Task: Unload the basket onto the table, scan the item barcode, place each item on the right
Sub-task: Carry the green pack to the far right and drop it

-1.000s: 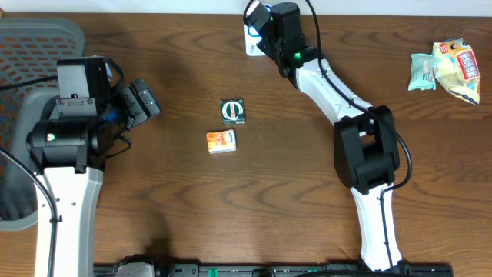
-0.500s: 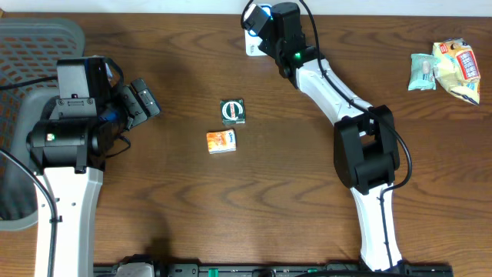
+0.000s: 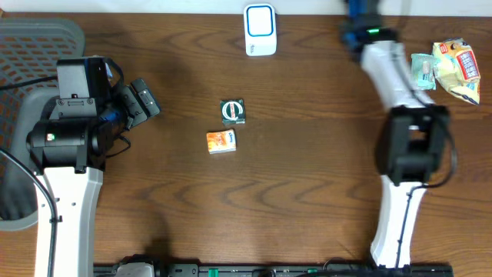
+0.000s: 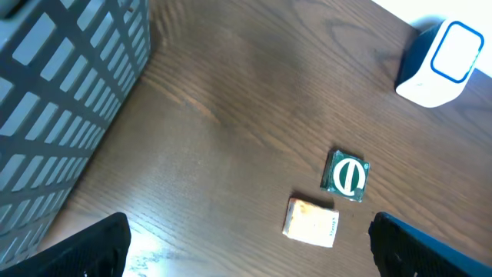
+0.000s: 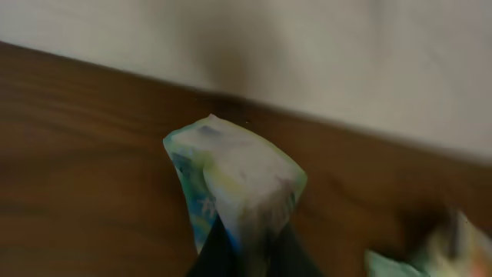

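Swung away to the right, my right arm (image 3: 388,69) no longer covers the scanner (image 3: 260,29), which stands exposed at the far edge of the bench (image 3: 307,192); nothing else has shifted. The right end effector (image 5: 246,245) is clamped on a crumpled pale packet (image 5: 234,181), pinched low so most of it stands free above the fingers. That item is well apart from the scanner. The left end effector (image 3: 151,98) hangs with fingers wide apart and holds nothing, near the grey basket (image 3: 34,38).

My worry is the grip. A limp wrapper held by one edge could flop or slide out in a fast swing, and its barcode might end up creased or turned away from the scanner window.

I can't find any barcode. The right wrist view is blurred, with a smeared shape at lower right I can't identify. The overhead view cuts the right end effector off at its top edge.
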